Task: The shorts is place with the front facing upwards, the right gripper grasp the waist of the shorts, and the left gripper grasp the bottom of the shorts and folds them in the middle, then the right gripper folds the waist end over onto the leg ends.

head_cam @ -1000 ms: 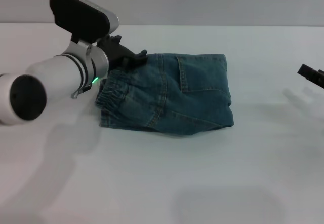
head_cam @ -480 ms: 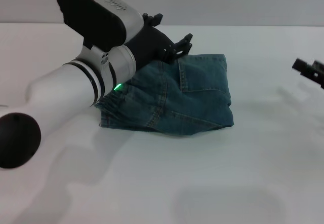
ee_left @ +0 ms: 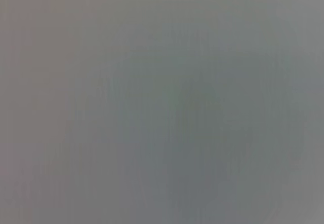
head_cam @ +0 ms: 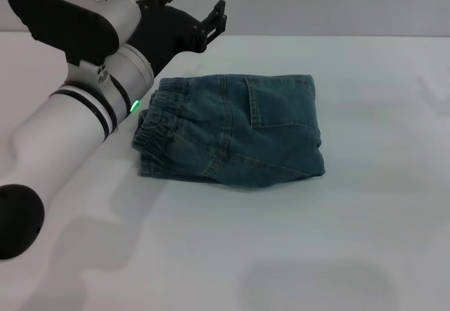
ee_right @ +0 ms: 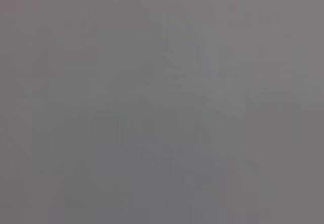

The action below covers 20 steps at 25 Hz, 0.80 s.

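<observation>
Shorts (head_cam: 232, 131) lie folded compact, waist (head_cam: 151, 129) at 9 o'clock. Left gripper (head_cam: 188, 12) lifted at 11 o'clock, jaws wide, empty; folding judged complete.

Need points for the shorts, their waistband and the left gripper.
shorts (head_cam: 267, 135), head view, on the folded denim near the pocket.
waistband (head_cam: 156, 131), head view, on the ruffled elastic edge.
left gripper (head_cam: 197, 8), head view, midway between its open fingertips, raised clear of the shorts.
</observation>
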Motion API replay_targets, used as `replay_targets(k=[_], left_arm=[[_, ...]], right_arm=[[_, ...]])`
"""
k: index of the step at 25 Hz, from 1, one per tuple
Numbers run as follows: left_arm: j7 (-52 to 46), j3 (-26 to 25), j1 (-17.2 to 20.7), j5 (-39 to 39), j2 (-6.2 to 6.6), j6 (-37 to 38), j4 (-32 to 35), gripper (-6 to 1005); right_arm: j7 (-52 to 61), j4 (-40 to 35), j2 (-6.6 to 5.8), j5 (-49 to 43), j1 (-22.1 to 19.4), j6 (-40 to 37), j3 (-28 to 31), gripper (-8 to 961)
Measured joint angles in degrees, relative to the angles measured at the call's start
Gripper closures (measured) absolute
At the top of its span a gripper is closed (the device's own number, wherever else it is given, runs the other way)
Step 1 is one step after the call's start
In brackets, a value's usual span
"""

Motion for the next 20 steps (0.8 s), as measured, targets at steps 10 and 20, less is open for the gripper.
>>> replay_targets(k=[10,20], left_arm=[[-3.1,-0.4,0.7,-0.3,-0.21,3.0,4.0,197],[-7.5,1.0,1.0,-0.2,-0.38,12.4,10.5,197]], right_arm=[[-46.6,0.0,0.05,48.3,-0.4,14.8,-21.0,165],[-99.9,5.7,0.09,111.1,3.9,-2.2,-45.4,165]])
